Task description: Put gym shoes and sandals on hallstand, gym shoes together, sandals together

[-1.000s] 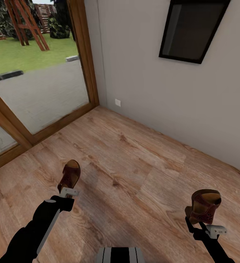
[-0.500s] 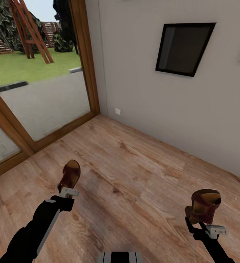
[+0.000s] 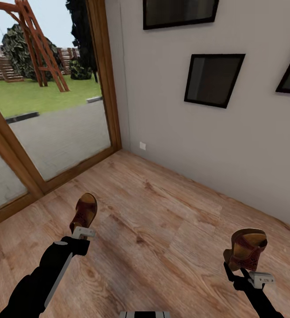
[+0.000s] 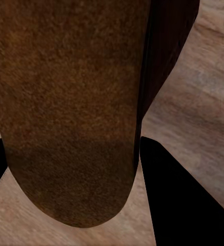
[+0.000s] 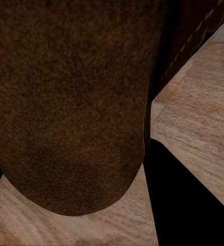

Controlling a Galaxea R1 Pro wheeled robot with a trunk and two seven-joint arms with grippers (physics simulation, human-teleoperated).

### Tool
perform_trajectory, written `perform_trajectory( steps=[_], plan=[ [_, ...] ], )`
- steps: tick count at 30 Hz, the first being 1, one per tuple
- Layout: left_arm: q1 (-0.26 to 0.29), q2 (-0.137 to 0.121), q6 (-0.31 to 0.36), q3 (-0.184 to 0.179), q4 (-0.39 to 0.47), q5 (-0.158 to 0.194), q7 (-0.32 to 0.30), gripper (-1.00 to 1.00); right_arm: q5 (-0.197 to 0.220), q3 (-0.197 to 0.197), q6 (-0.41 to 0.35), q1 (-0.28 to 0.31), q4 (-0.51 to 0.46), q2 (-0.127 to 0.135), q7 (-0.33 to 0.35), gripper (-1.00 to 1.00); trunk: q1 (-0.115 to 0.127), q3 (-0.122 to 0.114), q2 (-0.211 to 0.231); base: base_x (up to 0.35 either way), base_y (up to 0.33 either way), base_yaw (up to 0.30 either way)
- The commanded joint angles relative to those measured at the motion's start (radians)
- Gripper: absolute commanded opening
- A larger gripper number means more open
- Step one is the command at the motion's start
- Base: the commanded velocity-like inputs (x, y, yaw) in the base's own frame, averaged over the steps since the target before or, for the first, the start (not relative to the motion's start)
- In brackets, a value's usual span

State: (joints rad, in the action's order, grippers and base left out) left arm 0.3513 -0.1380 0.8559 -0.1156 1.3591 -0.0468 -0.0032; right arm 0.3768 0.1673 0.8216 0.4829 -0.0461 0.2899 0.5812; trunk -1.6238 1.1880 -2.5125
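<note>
Each of my grippers holds one brown sandal above the wood-plank corridor floor (image 3: 162, 212). My left gripper (image 3: 83, 232) is shut on the heel end of a sandal (image 3: 85, 213) that points away from me. My right gripper (image 3: 251, 274) is shut on the other sandal (image 3: 246, 249), which stands toe-up. Up close, the left wrist view has the brown sole (image 4: 70, 102) between dark fingers (image 4: 183, 195), and the right wrist view has its sole (image 5: 70, 102) the same way. The gym shoes and the hallstand are out of view.
A grey wall (image 3: 215, 145) with three dark framed pictures (image 3: 212, 79) runs across the right and back. A large wood-framed glass door (image 3: 52, 128) on the left looks onto a yard. A small white socket (image 3: 142, 145) sits low on the wall near the corner.
The head view has tilted upward: the wall pictures slid down into view and two more appeared. Both arms and the sandals keep their places in the picture.
</note>
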Motion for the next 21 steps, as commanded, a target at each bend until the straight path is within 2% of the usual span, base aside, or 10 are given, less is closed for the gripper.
perform_trajectory(
  steps=[1,13,21],
  plan=[
    [0.000,0.000,0.000,0.000,0.000,-0.002,-0.003,-1.00,0.001,0.000,-0.001,-0.001,0.000,0.000,0.000,-1.00,0.000,-0.006,0.000,0.000,0.000,0.000],
    [0.000,0.000,0.000,-0.001,0.000,-0.003,-0.003,-1.00,0.001,0.000,-0.001,0.000,0.000,0.000,0.000,-1.00,0.006,-0.070,0.003,0.000,0.000,0.000],
    [0.000,0.000,0.000,-0.001,0.000,-0.002,-0.003,-1.00,0.001,0.000,-0.001,0.000,0.000,0.000,0.000,-1.00,0.009,-0.103,0.005,0.000,0.000,0.000]
  ],
)
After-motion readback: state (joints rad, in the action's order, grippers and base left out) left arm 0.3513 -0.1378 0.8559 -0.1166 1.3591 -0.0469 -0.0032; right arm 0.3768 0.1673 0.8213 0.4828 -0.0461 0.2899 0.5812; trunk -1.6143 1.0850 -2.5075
